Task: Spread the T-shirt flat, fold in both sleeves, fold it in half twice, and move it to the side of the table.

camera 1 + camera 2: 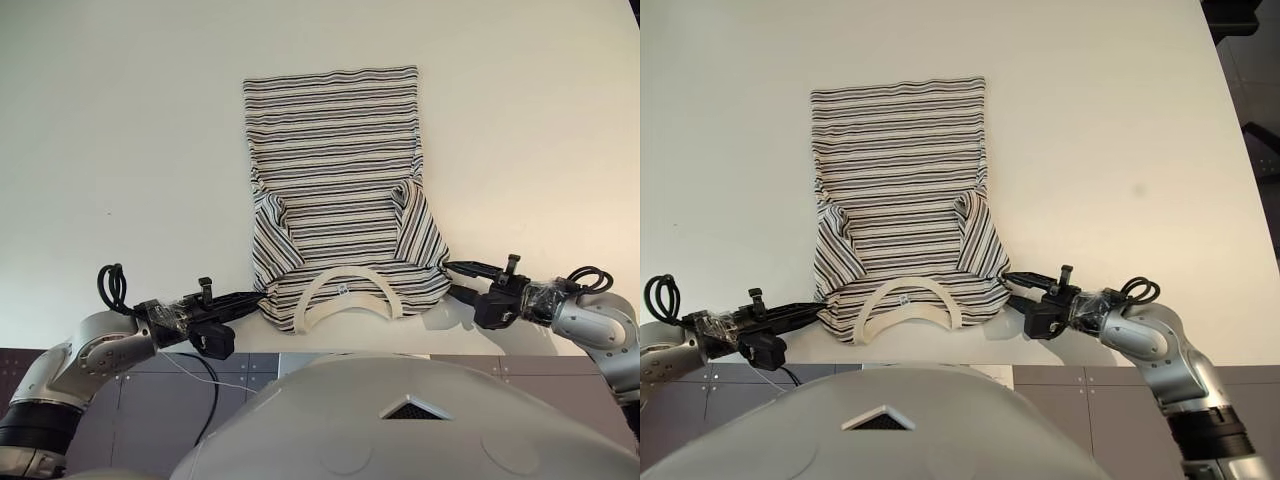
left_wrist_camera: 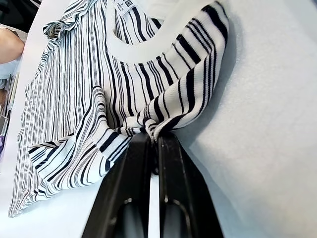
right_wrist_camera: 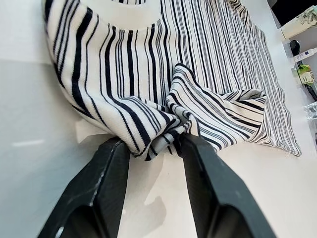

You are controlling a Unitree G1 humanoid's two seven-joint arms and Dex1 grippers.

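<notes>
The black-and-white striped fabric T-shirt (image 1: 335, 180), lying on the white table (image 1: 120, 120) with its sleeves folded in, is judged light and limp, best taken at the shoulder corners, where the left gripper (image 2: 153, 138) is clamped on it and the right gripper (image 3: 154, 144) seemingly too.

My head pair sits high behind the arms, looking forward and down over the table (image 1: 120, 120); both eyes take in the whole T-shirt (image 1: 340, 180) from well back, and the right eye, set slightly to the side, also catches the table's right edge; the left wrist camera rides just behind the left gripper (image 2: 153, 136), facing along it, very close to the cloth; the right wrist camera sits likewise behind the right gripper (image 3: 151, 144); each wrist view shares the collar end of the T-shirt with my head views.
</notes>
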